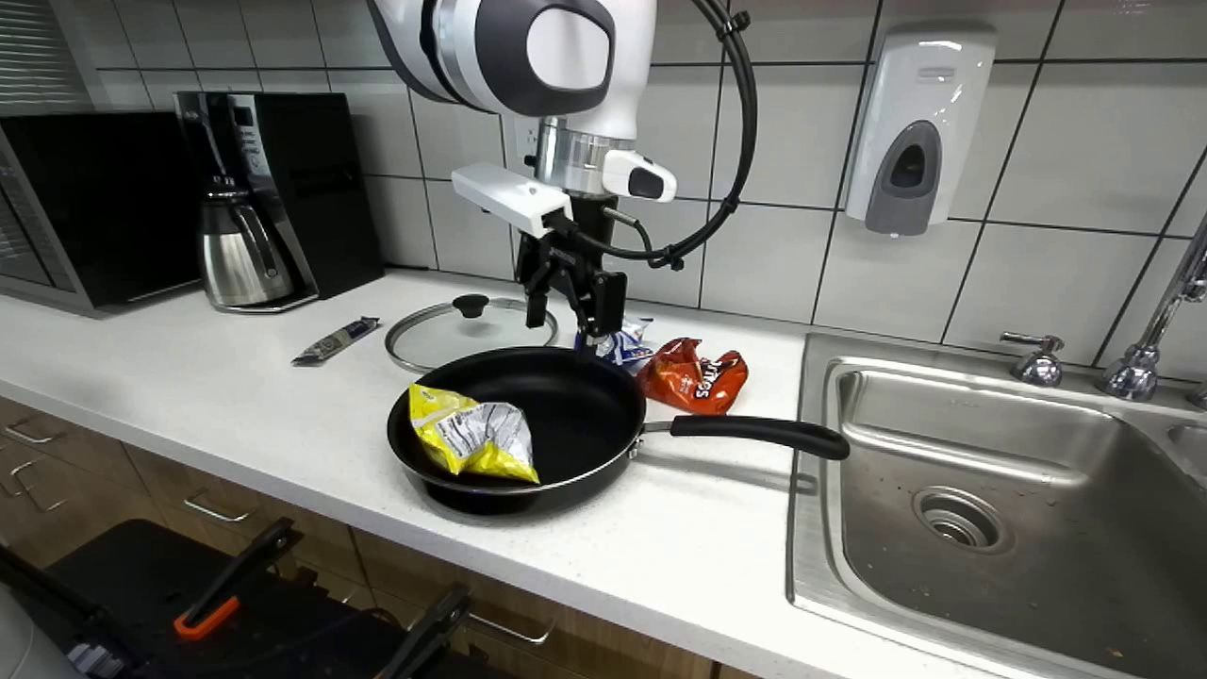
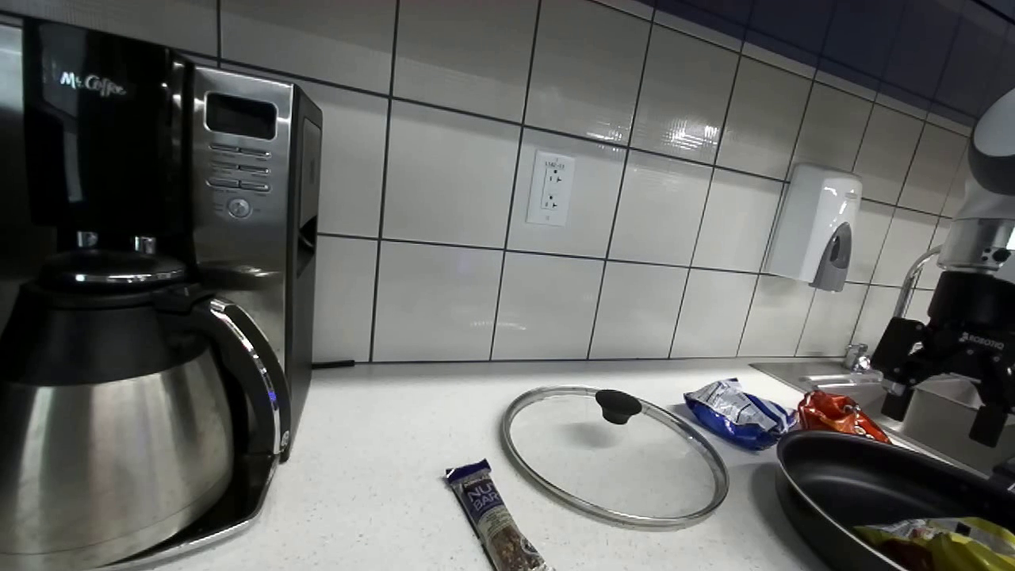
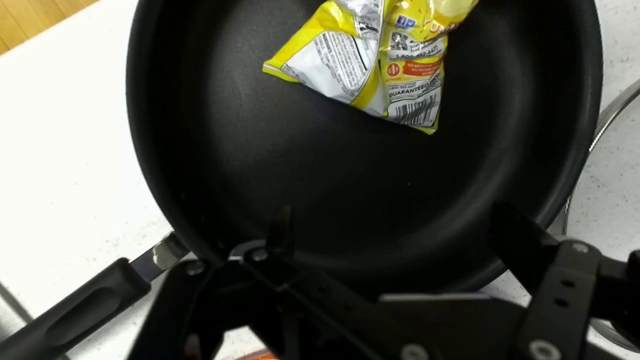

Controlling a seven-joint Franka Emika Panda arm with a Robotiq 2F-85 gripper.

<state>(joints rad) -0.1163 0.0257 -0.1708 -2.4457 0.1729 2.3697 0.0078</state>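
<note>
Legible markings: coffee maker [image 2: 238, 246], "Mr. Coffee"; bar [image 2: 497, 517], "NUT BAR"; gripper [image 2: 942, 414], "ROBOTIQ"; yellow bag [image 3: 370, 65], "GUARANTEED" and "1-800"; red bag [image 1: 684, 372], "TOS", partial.

A round black frying pan [image 1: 580, 410] with a thin bright rim sits level on the worktop [image 1: 283, 405], below the jaws and stretching away from them. Its curved black handle [image 1: 759, 434] sticks out to one side of the jaws. On the pan's floor, toward the side farther from the jaws, lies a crumpled yellow-and-white bag [image 1: 474, 434], creased through the middle, barcode and printed panels facing up.
</note>
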